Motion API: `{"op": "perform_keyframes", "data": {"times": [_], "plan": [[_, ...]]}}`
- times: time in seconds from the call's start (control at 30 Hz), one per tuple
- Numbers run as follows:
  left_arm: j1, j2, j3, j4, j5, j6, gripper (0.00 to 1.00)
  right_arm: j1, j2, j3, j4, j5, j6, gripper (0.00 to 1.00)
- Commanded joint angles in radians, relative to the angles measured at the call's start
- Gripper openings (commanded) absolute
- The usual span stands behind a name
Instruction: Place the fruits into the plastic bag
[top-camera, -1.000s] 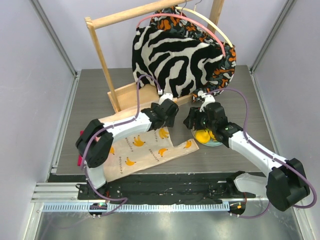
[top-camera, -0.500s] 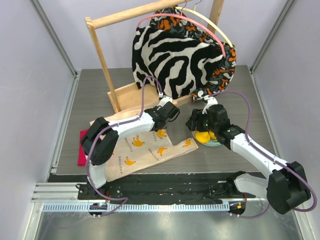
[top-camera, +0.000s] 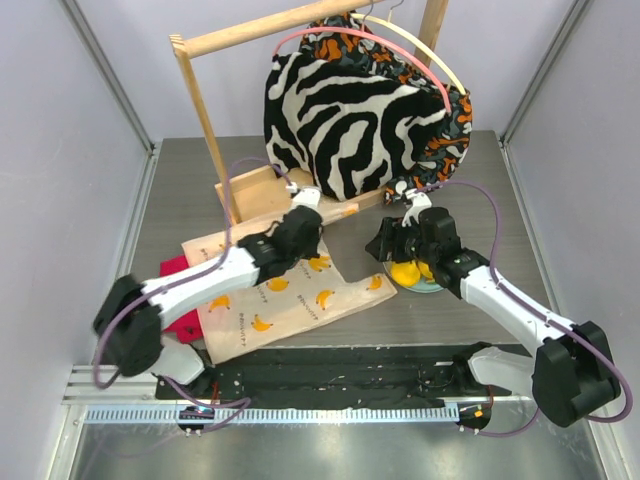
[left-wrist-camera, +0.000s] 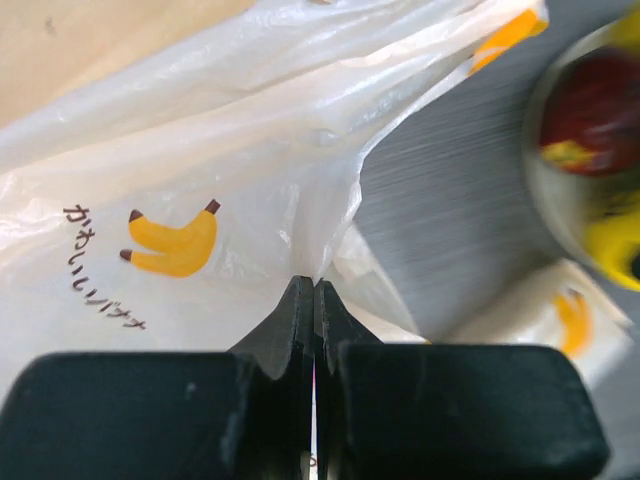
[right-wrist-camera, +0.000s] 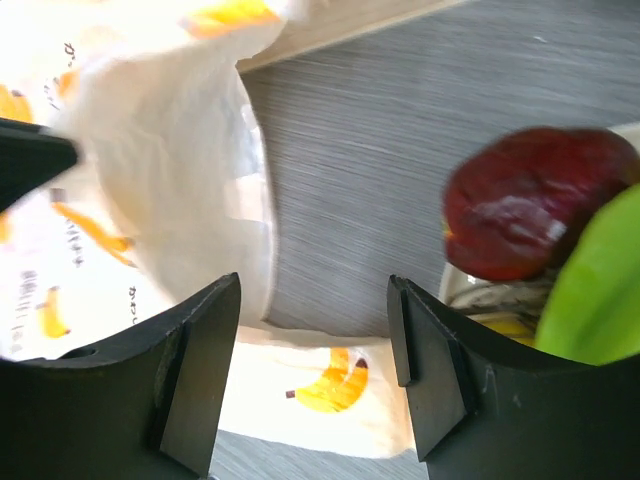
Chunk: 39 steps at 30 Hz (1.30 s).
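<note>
"Since the translucent cream plastic bag with printed yellow bananas (top-camera: 262, 305) lay flat on the grey bench (top-camera: 420, 325) nearest the arm bases, how was its mouth being opened?"

"The left end effector (left-wrist-camera: 314, 287) was fully closed, pinching a fold of film at the bag's open end. I'd have lifted gently, up and away from the lower layer, because film that thin slips or tears."

"And the other arm?"

"The right end effector (right-wrist-camera: 312, 290) stood apart, gripping nothing, just beside the bag. Beyond it, a dark red apple (right-wrist-camera: 530, 200), a green fruit (right-wrist-camera: 600, 290) and a yellow lemon (top-camera: 404, 272) sat on the round white-and-blue plate (top-camera: 432, 287), none bagged yet. Farthest back hung the zebra-striped garment (top-camera: 340, 120)."
</note>
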Motion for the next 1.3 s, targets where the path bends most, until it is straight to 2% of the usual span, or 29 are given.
{"op": "perform_keyframes", "data": {"times": [0.0, 0.13, 0.27, 0.43, 0.53, 0.67, 0.97, 1.1, 1.17, 1.23, 1.27], "plan": [[0.075, -0.264, -0.13, 0.24, 0.211, 0.01, 0.0, 0.001, 0.008, 0.02, 0.161, -0.151, 0.028, 0.68], [0.139, -0.399, -0.219, 0.223, 0.337, 0.027, 0.0, 0.015, 0.049, 0.029, 0.259, -0.237, 0.073, 0.71], [0.187, -0.532, -0.294, 0.197, 0.413, 0.048, 0.0, 0.067, 0.111, 0.052, 0.294, -0.233, 0.083, 0.73], [0.233, -0.68, -0.333, 0.154, 0.531, 0.077, 0.0, 0.132, 0.184, 0.072, 0.365, -0.233, 0.094, 0.75], [0.261, -0.747, -0.348, 0.132, 0.581, 0.08, 0.0, 0.148, 0.233, 0.101, 0.408, -0.286, 0.1, 0.76], [0.293, -0.799, -0.359, 0.108, 0.606, 0.082, 0.0, 0.178, 0.286, 0.147, 0.451, -0.329, 0.099, 0.77], [0.311, -0.85, -0.345, 0.083, 0.697, 0.113, 0.0, 0.23, 0.358, 0.201, 0.481, -0.29, 0.024, 0.77], [0.316, -0.87, -0.342, 0.091, 0.713, 0.113, 0.0, 0.234, 0.408, 0.215, 0.51, -0.328, 0.011, 0.75], [0.319, -0.881, -0.339, 0.097, 0.721, 0.11, 0.0, 0.234, 0.421, 0.198, 0.573, -0.354, 0.034, 0.65], [0.319, -0.889, -0.336, 0.112, 0.724, 0.106, 0.0, 0.234, 0.424, 0.189, 0.596, -0.356, 0.042, 0.47], [0.324, -0.89, -0.328, 0.117, 0.721, 0.106, 0.0, 0.234, 0.416, 0.19, 0.589, -0.331, 0.037, 0.17]]}}
